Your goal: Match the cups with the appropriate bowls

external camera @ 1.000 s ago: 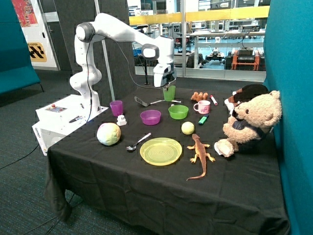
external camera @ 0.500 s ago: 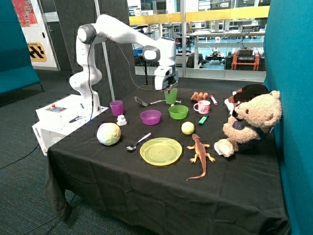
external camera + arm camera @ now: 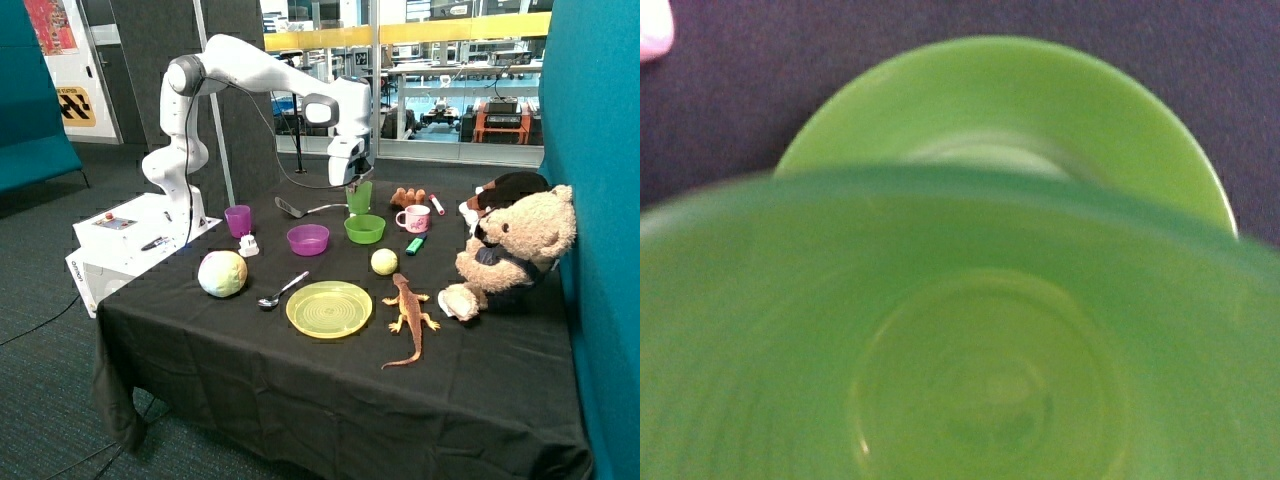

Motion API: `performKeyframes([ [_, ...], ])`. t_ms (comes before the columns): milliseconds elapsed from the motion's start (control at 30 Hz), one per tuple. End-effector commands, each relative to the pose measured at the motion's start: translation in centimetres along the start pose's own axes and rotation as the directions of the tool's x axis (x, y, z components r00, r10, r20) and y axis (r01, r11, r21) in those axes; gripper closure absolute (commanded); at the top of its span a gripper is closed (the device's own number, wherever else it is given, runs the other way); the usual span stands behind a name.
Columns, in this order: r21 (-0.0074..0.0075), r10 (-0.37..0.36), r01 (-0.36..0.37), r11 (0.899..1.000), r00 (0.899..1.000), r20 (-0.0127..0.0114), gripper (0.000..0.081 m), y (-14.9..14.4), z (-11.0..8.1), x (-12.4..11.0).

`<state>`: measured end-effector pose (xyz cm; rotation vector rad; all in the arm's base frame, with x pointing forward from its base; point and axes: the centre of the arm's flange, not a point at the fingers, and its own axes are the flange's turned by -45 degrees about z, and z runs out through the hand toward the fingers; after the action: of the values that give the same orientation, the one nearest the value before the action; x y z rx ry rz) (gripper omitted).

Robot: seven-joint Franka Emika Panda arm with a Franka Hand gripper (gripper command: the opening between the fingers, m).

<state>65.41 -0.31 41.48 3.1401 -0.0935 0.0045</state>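
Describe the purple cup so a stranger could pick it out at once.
Start at the robot's white base box at the table's corner. The purple cup stands on the black cloth beside it, near a small white toy. It is taller and narrower than the purple bowl and has no handle.

The gripper (image 3: 358, 186) holds the green cup (image 3: 359, 197) in the air just above the green bowl (image 3: 364, 228) — bare air lies between them, and the bowl's hollow is open. Close around the green bowl stand obstacles: the purple bowl (image 3: 308, 239), the pink-and-white mug (image 3: 413, 218), a yellow ball (image 3: 384, 261), and a spatula (image 3: 291, 208) behind. The purple cup (image 3: 238, 220) stands well apart from the green bowl — beyond the purple bowl.
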Motion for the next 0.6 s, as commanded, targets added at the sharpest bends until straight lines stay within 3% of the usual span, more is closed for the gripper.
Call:
performKeyframes([
  [0, 0.0000, -0.021, 0.021, 1.000, 1.000, 0.0029, 0.0808, 0.3, 1.4, 1.5],
  [233, 0.0001, -0.033, 0.033, 0.999, 0.999, 0.0029, 0.0808, 0.5, 4.2, 0.7],
  [567, 0.0001, -0.052, 0.052, 0.999, 0.999, 0.0029, 0.0808, 0.5, 5.2, 1.3],
])
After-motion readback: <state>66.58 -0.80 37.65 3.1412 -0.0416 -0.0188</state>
